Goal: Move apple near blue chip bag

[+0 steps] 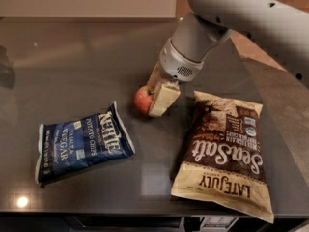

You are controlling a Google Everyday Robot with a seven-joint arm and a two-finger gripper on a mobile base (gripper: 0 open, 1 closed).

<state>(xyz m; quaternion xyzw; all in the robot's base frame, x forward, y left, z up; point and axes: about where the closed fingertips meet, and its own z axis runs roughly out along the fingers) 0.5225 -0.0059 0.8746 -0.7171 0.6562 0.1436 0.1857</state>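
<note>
I read the gripper (153, 100) as clamped on the apple (142, 100), low over the table (72, 71) right of the blue chip bag (82, 144), and fear an off-centre hold could let it roll away.

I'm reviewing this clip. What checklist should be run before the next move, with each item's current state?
1. Gripper at the apple: ok. The gripper is against the right side of the apple.
2. Secure hold on the apple: ok. The apple moves along with the closed gripper.
3. Blue chip bag located: ok. The blue chip bag lies flat, front-left of the apple.
4. Path to the blue chip bag: ok. Only table shows between apple and bag.
5. Brown bag out of the way: ok. The brown bag lies to the right, off that path.
6. Apple near the blue chip bag: not ok; there is a clear gap.
</note>
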